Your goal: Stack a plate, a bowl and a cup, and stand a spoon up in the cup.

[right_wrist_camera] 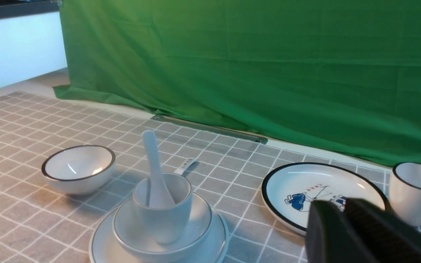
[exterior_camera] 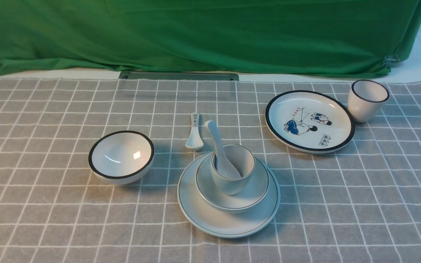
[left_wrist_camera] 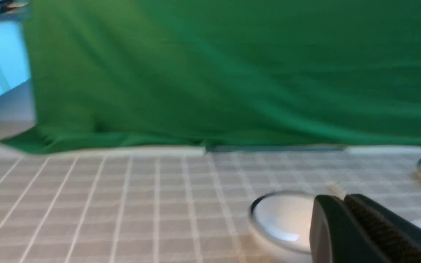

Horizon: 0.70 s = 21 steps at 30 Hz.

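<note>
- The stacking is judged finished. The thin-rimmed plate (exterior_camera: 203,215) is laid on the checked tablecloth (exterior_camera: 49,109), and the thin-rimmed bowl (exterior_camera: 256,190) is seated in it. The thin-rimmed cup (exterior_camera: 232,184) is set upright in the bowl. The white soup spoon (exterior_camera: 217,146) is stood in the cup, scoop down, with its handle leaned against the rim.
- Nothing of the task appears to be left except, perhaps, drawing the arms clear. No piece of the stack is touched by either gripper.
- The fingers (left_wrist_camera: 378,226) of the left gripper (left_wrist_camera: 343,200) are seen pressed together with nothing between them. The black-rimmed bowl (exterior_camera: 121,157) lies just beyond their tips, and the stack is placed farther off, toward the robot's right.
- Nothing is held by the right gripper (right_wrist_camera: 345,204). Its fingers (right_wrist_camera: 327,230) lie close side by side, but whether they are fully closed or slightly parted cannot be told.
- The stack is found ahead of the right fingers and toward the robot's left, well apart. The cartoon plate (exterior_camera: 305,106) lies just beyond their tips.
- The count is as follows:
  - Two plates are counted, one thin-rimmed and one cartoon.
  - Two bowls are counted.
  - Two cups are counted; the black-rimmed cup (exterior_camera: 367,100) is set just beside the cartoon plate.
  - Two spoons are counted; the small spoon (exterior_camera: 194,133) with a marked handle is laid flat just behind the stack.
  - Two grippers are counted.
</note>
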{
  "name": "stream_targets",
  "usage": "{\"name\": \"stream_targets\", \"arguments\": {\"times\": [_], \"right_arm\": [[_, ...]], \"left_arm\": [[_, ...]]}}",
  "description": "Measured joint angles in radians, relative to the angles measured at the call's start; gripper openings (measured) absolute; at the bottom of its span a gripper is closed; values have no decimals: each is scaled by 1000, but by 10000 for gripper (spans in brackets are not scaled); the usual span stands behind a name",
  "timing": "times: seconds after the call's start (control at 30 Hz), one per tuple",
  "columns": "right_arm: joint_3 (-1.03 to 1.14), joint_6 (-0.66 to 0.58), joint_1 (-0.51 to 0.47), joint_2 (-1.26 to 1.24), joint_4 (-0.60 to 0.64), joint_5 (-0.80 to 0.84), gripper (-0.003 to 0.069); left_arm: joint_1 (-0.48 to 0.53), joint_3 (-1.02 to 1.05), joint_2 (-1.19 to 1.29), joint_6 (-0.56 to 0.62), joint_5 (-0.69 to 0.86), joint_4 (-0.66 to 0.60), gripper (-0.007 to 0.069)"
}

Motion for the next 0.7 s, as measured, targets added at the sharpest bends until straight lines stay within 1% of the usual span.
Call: {"name": "stream_targets", "arguments": {"times": [0.07,0.27,0.33,0.53,0.7], "right_arm": [[0,0,0,0,0,0,112],[0,-2,0,0,0,0,129],[0,-2,0,0,0,0,131],[0,-2,0,0,0,0,156],[0,-2,0,0,0,0,162]], "left_arm": [[5,14,-3,2,2,0,13],[-5,15,-3,6,151,0,13],[-5,15,-3,7,173,0,13],[-5,15,-3,7,179,0,13],[-5,15,-3,7,179,0,13]]}}
